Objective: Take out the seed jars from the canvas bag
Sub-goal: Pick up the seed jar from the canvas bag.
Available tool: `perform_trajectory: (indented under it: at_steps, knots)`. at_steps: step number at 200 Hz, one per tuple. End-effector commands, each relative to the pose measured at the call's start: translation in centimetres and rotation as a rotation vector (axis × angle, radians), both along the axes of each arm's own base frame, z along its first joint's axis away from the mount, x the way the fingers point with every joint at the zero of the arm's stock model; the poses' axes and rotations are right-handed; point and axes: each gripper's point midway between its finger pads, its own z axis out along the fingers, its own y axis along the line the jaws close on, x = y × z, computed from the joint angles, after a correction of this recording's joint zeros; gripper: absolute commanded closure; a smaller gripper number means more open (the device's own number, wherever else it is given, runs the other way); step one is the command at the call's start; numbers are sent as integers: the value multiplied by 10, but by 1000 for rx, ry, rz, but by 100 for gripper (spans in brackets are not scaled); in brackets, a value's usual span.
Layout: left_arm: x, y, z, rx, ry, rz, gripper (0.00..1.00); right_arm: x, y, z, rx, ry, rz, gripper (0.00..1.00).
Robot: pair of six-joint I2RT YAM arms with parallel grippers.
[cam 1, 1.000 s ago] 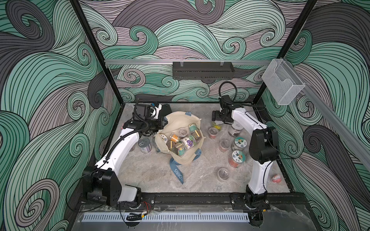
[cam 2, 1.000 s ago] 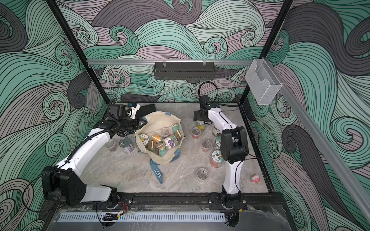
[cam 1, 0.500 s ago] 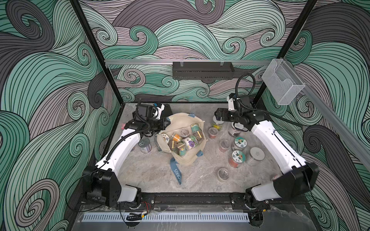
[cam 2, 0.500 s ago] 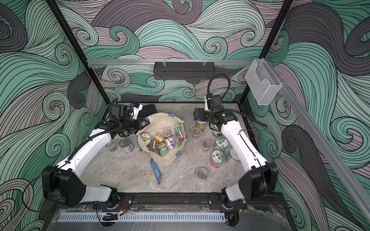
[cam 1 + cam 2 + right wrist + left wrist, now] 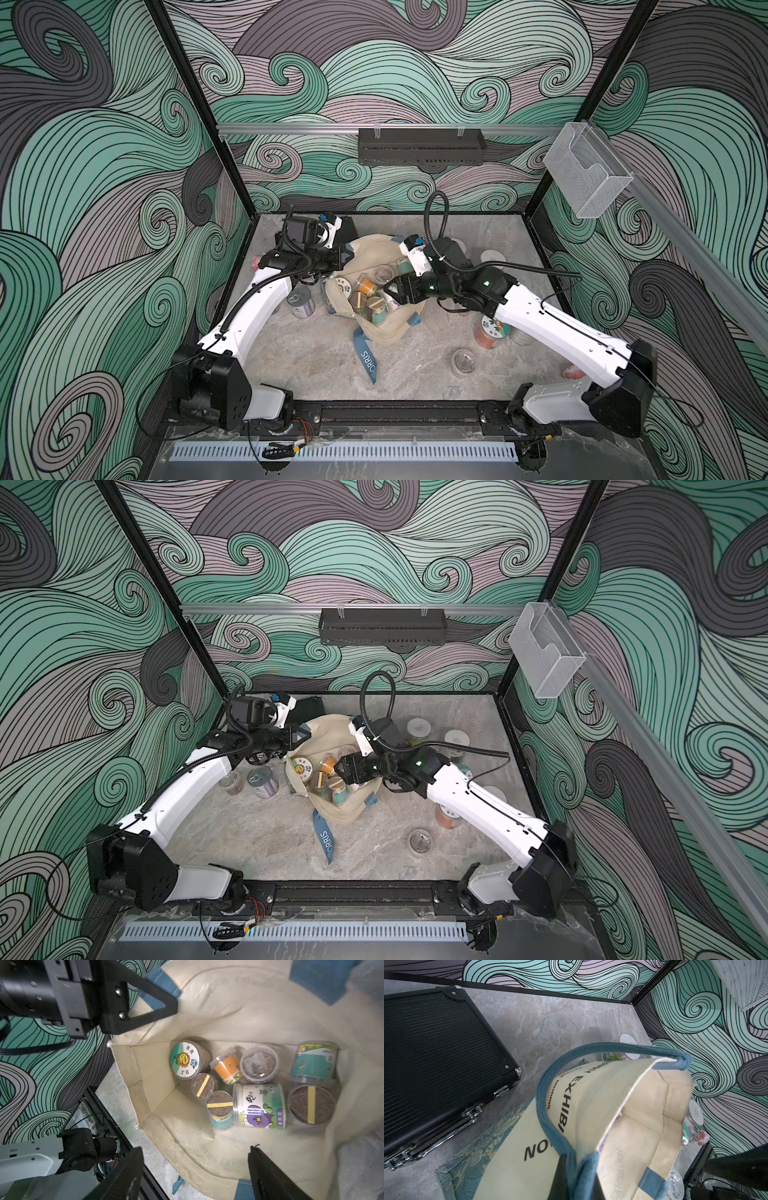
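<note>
The canvas bag (image 5: 371, 249) sits on the table (image 5: 311, 361) toward the back middle, its mouth gaping upward in both top views. The left gripper (image 5: 344, 259) is clamped tight on the bag's rim beside a blue strap (image 5: 612, 1046) and holds that edge raised. The left wrist view shows its dark fingers (image 5: 158, 1009) pinched on the cloth. The right gripper (image 5: 195, 1169) hangs over the open mouth with its jaws parted a moderate way. Nothing is between them, and it touches no jar.

Eight seed jars (image 5: 258, 1064) lie packed together on the bag's floor. Among them are a sunflower-lid jar (image 5: 185, 1059) at the corner, an orange jar (image 5: 225, 1068) next to it and a purple-label jar (image 5: 261, 1105) on its side. A teal jar (image 5: 313, 1061) lies there too, along with three jars whose lids bear a yellow strip.

More jars stand outside on the table. On the right arm's side there is a flower-sticker jar (image 5: 492, 330), partly hidden by the arm. A small clear jar (image 5: 463, 361) and two white-lid jars (image 5: 419, 729) stand on the same side. On the left arm's side a silver-lid jar (image 5: 301, 301) stands just beside the bag.

A black case (image 5: 436, 1047) lies flat behind the bag, near the left gripper. A pink toy (image 5: 700, 1136) sits by the right wall.
</note>
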Motion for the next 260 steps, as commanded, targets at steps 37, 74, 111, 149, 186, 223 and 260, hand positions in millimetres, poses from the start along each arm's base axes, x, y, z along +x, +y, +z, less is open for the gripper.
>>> perform_trajectory:
  at_steps: [37, 74, 111, 149, 186, 223, 260]
  knots:
    - [7, -5, 7, 10, -21, -6, 100, 46, 18, -35, -215, -116, -123, 23]
    - [7, -5, 8, 9, -12, -9, 100, 79, 20, -67, -394, -167, -165, 15]
    - [6, -4, 9, 11, -17, -6, 100, 105, 20, -94, -484, -161, -201, 13]
    - [7, -3, 8, 17, -10, -1, 100, 126, 14, -110, -500, -128, -231, 13]
    - [9, -1, 6, 21, 1, 7, 100, 133, 23, -122, -482, -100, -194, 14]
    - [9, -1, 6, 21, 0, 8, 100, 140, 25, -133, -509, -87, -203, 12]
    - [9, -1, 6, 20, 1, 8, 100, 145, 19, -151, -546, -62, -226, 12]
